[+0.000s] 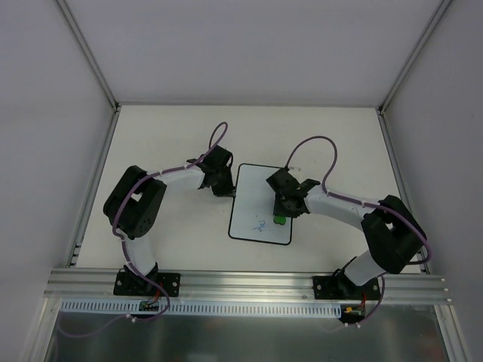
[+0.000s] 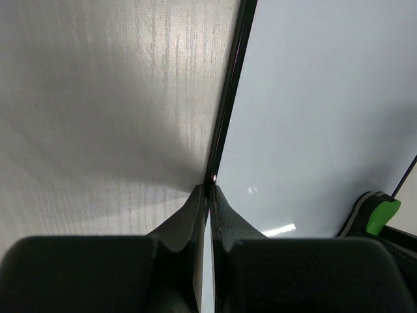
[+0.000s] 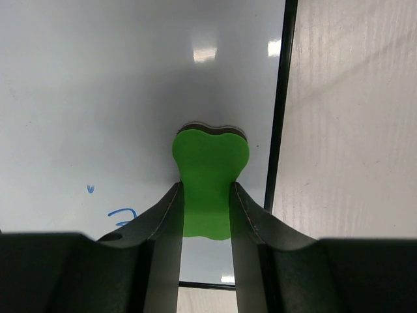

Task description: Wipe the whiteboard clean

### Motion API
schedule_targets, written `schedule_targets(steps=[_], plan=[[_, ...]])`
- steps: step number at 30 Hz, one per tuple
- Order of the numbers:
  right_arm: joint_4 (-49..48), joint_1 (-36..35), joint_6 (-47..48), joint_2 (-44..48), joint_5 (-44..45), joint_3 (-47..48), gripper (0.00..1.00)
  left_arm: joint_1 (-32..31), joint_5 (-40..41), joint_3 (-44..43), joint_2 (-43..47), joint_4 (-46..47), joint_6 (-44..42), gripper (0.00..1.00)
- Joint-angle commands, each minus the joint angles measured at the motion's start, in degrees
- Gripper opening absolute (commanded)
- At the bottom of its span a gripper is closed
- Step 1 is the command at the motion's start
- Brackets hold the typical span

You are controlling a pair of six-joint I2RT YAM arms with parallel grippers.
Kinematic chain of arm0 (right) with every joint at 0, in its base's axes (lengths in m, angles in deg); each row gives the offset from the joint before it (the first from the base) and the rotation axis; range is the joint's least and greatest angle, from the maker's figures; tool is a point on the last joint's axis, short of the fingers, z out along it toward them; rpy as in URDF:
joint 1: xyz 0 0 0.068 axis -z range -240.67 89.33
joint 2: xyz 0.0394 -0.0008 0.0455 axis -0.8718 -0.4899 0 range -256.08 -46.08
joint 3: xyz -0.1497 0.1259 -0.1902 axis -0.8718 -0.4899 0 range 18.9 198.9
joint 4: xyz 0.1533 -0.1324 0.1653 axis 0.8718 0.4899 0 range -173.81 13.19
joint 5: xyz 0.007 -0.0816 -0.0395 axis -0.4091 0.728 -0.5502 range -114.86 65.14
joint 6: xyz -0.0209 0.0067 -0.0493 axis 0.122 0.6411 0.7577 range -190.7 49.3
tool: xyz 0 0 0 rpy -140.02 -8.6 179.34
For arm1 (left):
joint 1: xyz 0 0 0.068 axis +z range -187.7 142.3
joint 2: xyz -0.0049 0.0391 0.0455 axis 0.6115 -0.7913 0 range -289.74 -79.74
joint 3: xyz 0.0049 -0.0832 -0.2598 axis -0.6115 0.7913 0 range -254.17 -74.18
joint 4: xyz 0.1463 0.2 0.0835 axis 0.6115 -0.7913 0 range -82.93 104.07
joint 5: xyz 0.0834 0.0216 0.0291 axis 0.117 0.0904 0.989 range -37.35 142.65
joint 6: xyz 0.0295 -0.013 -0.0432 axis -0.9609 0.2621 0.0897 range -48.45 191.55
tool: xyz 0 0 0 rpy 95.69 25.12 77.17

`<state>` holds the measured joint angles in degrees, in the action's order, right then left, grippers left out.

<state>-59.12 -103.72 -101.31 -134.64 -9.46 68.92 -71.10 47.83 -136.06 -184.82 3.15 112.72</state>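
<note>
The whiteboard (image 1: 256,197) lies flat at the table's middle, white with a thin black border and small blue marks (image 1: 259,224) near its front. My right gripper (image 1: 278,216) is shut on a green eraser (image 3: 208,176) and holds it on the board near its right border, with blue marks (image 3: 120,214) to its left. My left gripper (image 1: 226,188) is shut at the board's left border (image 2: 228,98), its fingertips pinched on the black edge. The left wrist view shows the board (image 2: 319,117) and the green eraser (image 2: 380,215) at lower right.
The white table (image 1: 173,143) is walled by grey panels and aluminium posts. An aluminium rail (image 1: 241,283) runs along the near edge with both arm bases on it. Purple cables loop above each wrist.
</note>
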Motion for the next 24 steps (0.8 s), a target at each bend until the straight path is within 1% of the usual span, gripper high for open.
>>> schedule_targets(steps=[1,3,4,5,6,7,8,9,11,15,19,21,24], plan=[[6.3,-1.0,-1.2,-2.7,-0.1,-0.5,0.0,-0.3,2.2,1.2,-3.8,-6.4,-0.4,0.0],[2.4,-2.6,-1.4,-5.4,-1.9,0.9,0.0,-0.3,1.8,0.9,-3.9,-6.4,-0.3,0.0],[1.3,-5.1,-1.6,-6.7,-3.2,3.5,0.0,-0.4,1.7,0.9,-4.0,-6.4,-0.2,0.0],[0.7,-6.2,-1.5,-8.3,-3.7,5.5,0.01,-0.3,1.5,0.8,-4.2,-6.5,0.0,0.0],[0.8,-7.5,-1.3,-12.0,-4.3,7.7,0.0,-0.4,1.4,0.7,-4.2,-6.5,0.0,0.0],[0.8,-9.8,-1.2,-13.7,-5.3,9.7,0.0,-0.3,1.4,0.7,-4.2,-6.4,0.1,0.0],[0.8,-10.7,-1.2,-15.1,-5.7,13.1,0.0,-0.3,1.3,0.6,-4.3,-6.3,0.1,0.0],[0.8,-12.2,-1.2,-17.1,-6.0,14.3,0.0,-0.3,1.4,0.6,-4.4,-6.3,0.1,0.0],[0.8,-12.7,-1.4,-17.6,-6.0,15.5,0.0,-0.4,1.7,0.7,-4.5,-6.3,0.1,0.0],[2.6,-11.6,-2.4,-13.8,-1.6,11.1,0.0,-0.4,2.2,0.5,-4.7,-6.4,0.2,0.0],[9.2,-9.0,-3.0,-9.0,3.0,6.9,0.0,-0.4,2.6,-0.3,-5.0,-6.4,0.3,0.0],[12.0,-8.7,-3.1,-5.7,4.5,5.0,0.0,-0.3,2.5,-0.7,-5.2,-6.4,0.2,0.0],[12.9,-7.9,-4.4,-0.7,5.1,-0.2,0.0,-0.3,2.6,-1.2,-5.2,-6.4,0.2,0.0]])
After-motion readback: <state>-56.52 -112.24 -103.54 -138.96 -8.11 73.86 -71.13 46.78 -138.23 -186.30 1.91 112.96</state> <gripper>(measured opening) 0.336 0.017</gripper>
